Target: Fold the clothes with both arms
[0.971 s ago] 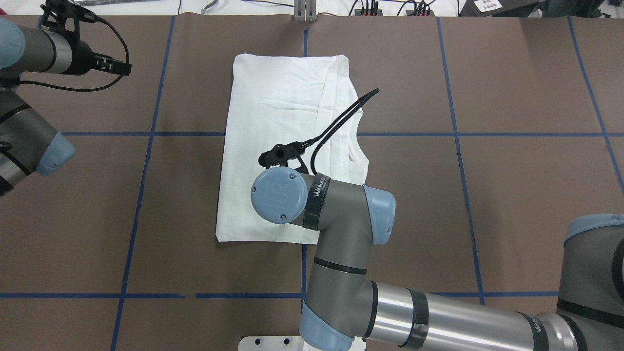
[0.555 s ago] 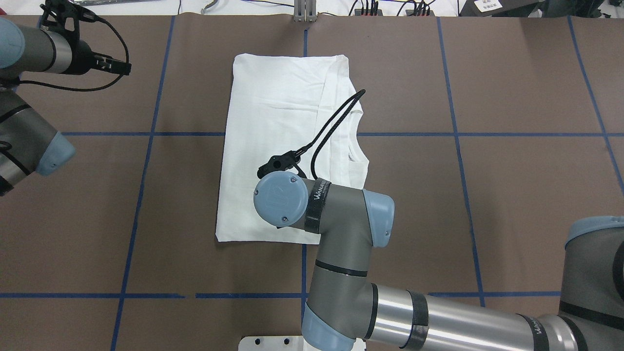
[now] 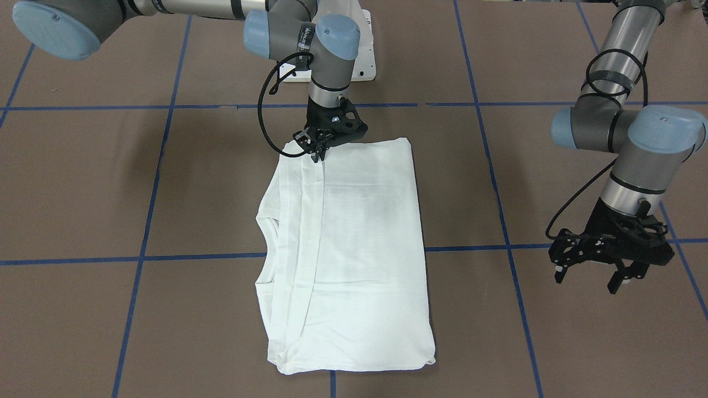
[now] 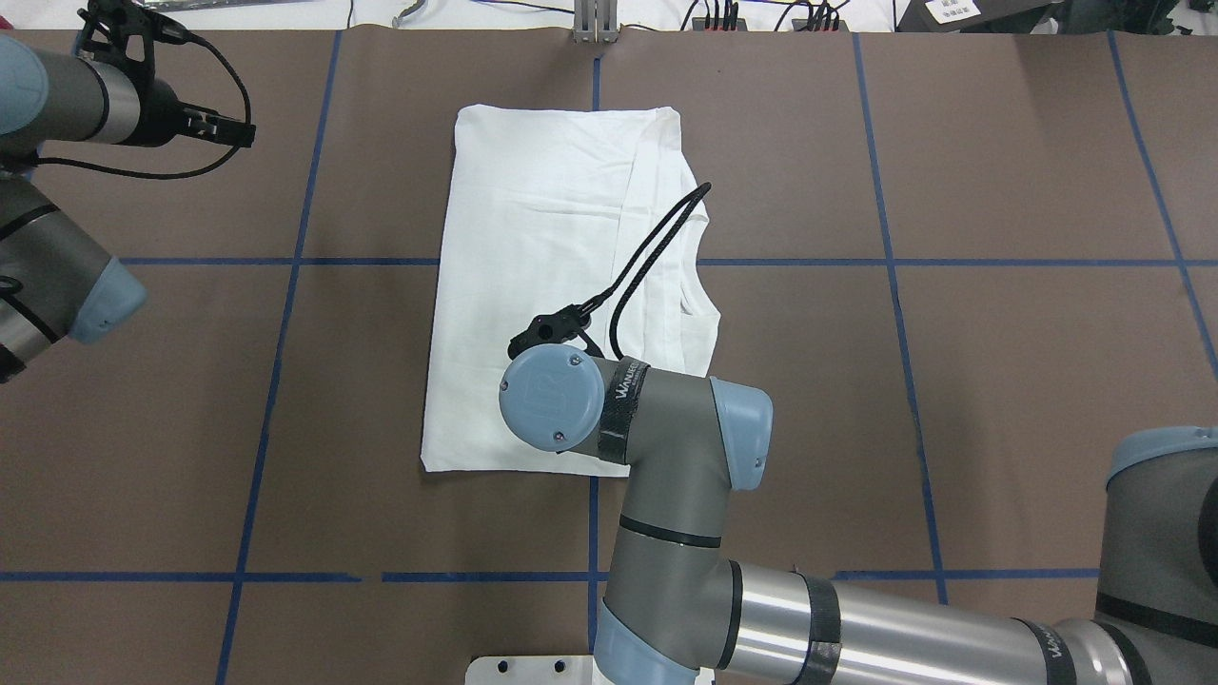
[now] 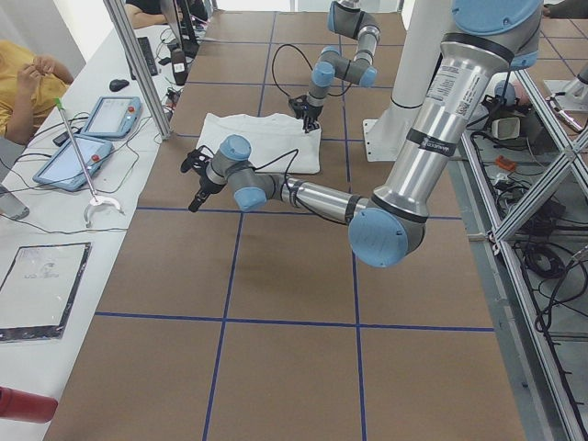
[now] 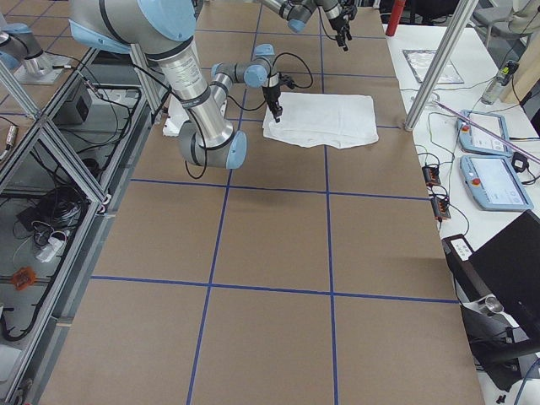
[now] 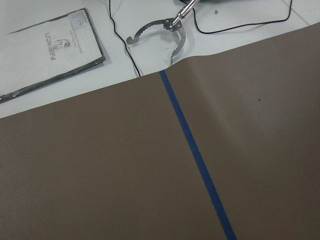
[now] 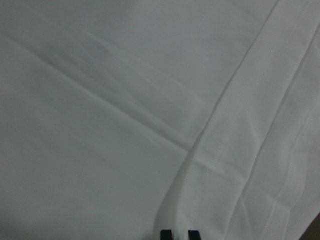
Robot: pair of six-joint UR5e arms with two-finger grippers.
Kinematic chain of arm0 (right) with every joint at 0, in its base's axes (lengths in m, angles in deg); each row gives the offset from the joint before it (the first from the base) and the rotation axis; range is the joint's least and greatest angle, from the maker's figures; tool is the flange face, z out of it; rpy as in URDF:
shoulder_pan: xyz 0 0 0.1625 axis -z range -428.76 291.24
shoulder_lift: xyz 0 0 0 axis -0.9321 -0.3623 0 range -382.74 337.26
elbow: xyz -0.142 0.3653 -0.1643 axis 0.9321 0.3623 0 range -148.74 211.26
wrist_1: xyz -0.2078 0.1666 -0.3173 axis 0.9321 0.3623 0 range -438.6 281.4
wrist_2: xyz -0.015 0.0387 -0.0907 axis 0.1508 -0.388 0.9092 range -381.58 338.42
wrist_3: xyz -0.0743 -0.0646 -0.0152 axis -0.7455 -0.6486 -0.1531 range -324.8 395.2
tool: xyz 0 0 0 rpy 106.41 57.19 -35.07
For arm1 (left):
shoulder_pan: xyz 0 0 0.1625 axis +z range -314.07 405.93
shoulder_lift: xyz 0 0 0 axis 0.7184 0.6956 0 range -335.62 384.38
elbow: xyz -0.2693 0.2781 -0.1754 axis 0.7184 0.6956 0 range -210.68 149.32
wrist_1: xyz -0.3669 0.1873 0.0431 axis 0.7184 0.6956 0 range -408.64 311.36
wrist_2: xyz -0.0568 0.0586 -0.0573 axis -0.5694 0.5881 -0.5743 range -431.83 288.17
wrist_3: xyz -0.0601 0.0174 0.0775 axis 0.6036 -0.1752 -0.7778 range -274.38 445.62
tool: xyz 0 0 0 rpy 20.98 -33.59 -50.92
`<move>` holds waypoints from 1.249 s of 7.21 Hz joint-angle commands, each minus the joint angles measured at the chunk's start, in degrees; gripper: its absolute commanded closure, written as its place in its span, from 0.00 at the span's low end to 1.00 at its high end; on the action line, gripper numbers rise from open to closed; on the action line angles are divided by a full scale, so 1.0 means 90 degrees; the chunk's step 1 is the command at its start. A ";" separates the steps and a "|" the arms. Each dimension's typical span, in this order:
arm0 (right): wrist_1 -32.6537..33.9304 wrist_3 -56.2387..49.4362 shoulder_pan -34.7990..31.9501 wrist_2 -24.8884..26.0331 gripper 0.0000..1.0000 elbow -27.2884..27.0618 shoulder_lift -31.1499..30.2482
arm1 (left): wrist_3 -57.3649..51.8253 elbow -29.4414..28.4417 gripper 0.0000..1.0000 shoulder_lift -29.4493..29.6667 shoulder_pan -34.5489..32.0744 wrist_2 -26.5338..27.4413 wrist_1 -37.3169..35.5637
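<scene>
One T-shirt (image 3: 359, 249) flat on table (image 3: 110, 193) w/ R tool (image 3: 318, 155) pinching its edge, L tool (image 3: 589, 279) spread wide, well apart.

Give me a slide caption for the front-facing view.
Right gripper pinches the robot-side edge of the folded white T-shirt; left gripper hangs open aside.

Even overhead light; faint, soft shadows around the right gripper (image 3: 319, 156); near its tips the T-shirt (image 8: 125, 100) looks grey, blurred.
</scene>
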 commanded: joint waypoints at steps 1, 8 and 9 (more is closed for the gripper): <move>0.0097 0.0019 -0.0046 0.0012 1.00 -0.0075 -0.0014 | 0.0008 0.0003 0.00 -0.0031 0.0009 -0.0008 0.0008; 0.0176 0.1865 0.0422 0.0588 0.00 -0.1745 -0.1656 | 0.0008 0.0042 0.00 -0.0080 0.0009 -0.0018 0.0037; 0.0146 0.1817 0.0200 0.0560 0.00 -0.1812 -0.1549 | 0.0008 0.0119 0.00 -0.0080 -0.0001 -0.0095 0.0018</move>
